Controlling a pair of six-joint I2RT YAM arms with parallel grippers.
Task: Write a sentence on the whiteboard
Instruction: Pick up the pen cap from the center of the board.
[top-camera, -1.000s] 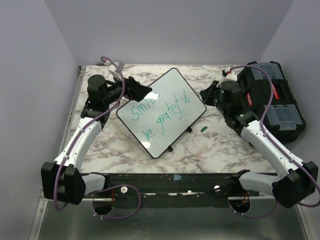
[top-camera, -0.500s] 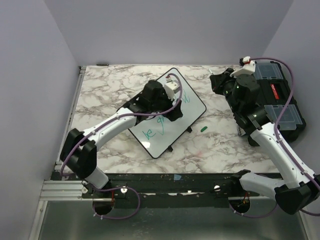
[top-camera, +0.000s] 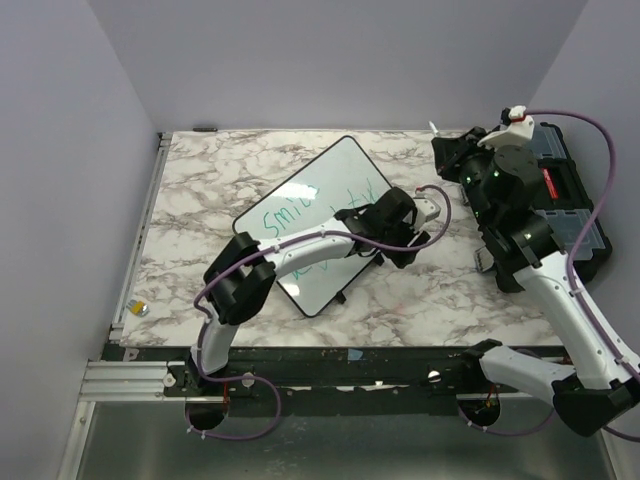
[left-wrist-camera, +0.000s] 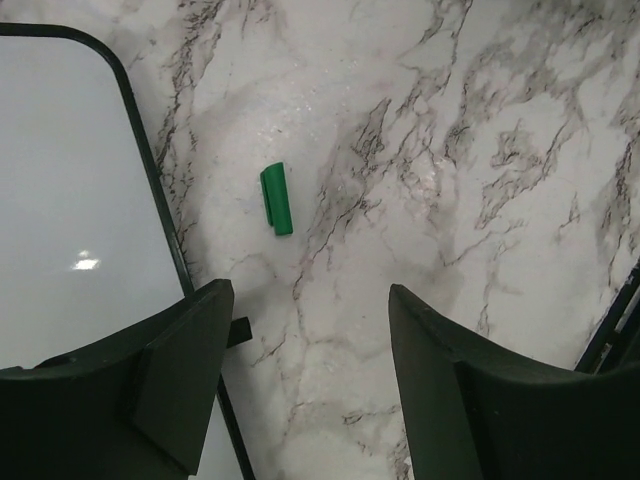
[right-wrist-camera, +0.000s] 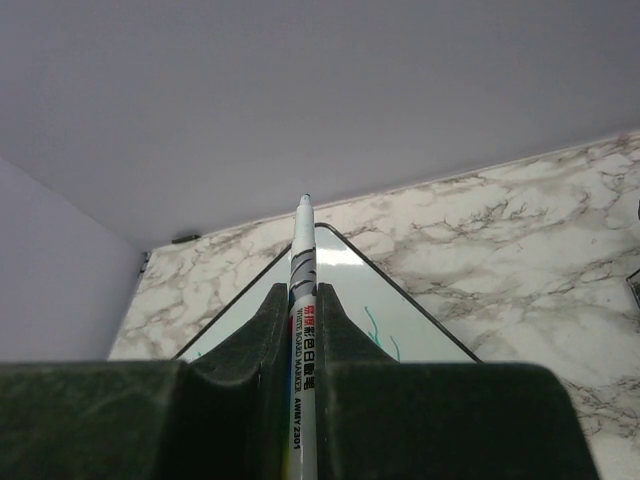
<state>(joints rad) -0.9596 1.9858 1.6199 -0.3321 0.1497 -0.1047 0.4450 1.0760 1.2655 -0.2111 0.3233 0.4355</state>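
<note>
Whiteboard (left-wrist-camera: 80, 150) edge under spread left jaws, cap (left-wrist-camera: 277, 199) beside; right jaws tight on marker (right-wrist-camera: 302, 300)

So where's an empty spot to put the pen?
Most room: bare marble left of the whiteboard, out to the table edge. Also the near strip between board and right arm. Crowded right of it: left gripper, green cap, toolbox.

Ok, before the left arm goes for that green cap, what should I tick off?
1. Left gripper jaws apart, nothing between: ok.
2. Green cap free on the table, ahead of the jaws: ok.
3. Cap centred in the gap: not ok, offset toward the whiteboard.
4. Right gripper shut on the marker: ok.
5. Sentence finished: cannot tell, left arm covers part.
</note>
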